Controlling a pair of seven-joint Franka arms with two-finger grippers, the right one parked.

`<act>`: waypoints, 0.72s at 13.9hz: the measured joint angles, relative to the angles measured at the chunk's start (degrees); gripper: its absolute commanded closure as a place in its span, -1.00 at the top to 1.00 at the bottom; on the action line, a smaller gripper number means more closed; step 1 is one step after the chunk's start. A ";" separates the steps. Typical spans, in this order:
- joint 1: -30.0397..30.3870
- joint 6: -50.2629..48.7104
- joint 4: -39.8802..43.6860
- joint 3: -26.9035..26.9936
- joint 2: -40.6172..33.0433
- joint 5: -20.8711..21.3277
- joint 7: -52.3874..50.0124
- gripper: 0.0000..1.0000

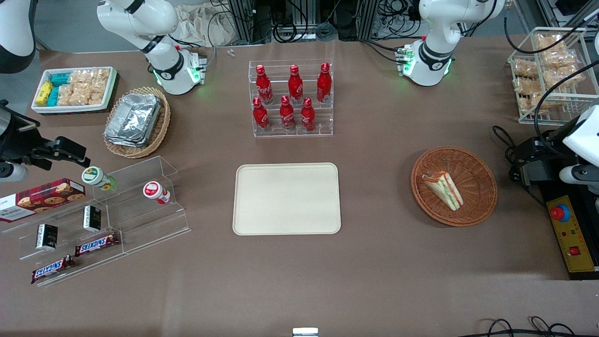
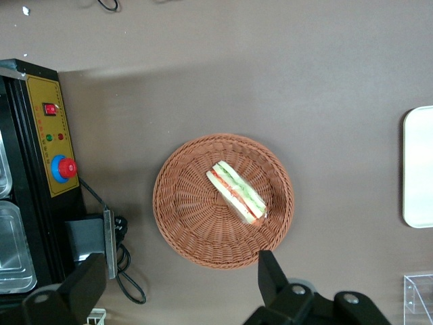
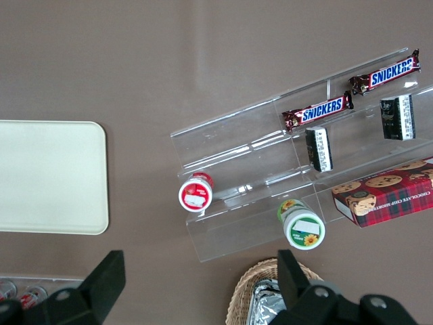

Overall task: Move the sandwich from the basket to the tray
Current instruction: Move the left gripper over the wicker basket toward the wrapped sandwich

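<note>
On the bench, as we see it:
Tray: flat at centre, nearer the front camera than the bottle rack.
Basket: toward the working arm's end, well apart from the tray.
Sandwich: in the basket, tip toward 5 o'clock in front view.
Gripper: released, fingers spread, hovering above the basket's rim, touching nothing.
</note>
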 measured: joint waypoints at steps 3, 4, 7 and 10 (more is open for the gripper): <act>0.00 0.45 0.00 0.08 0.00 -0.09 0.00 1.00; 0.00 0.44 -0.01 0.15 0.01 -0.08 0.00 1.00; -0.04 0.79 -2.26 0.19 -0.01 -0.08 -0.78 1.00; -0.30 8.67 -11.84 0.05 -2.80 -0.24 -3.24 1.00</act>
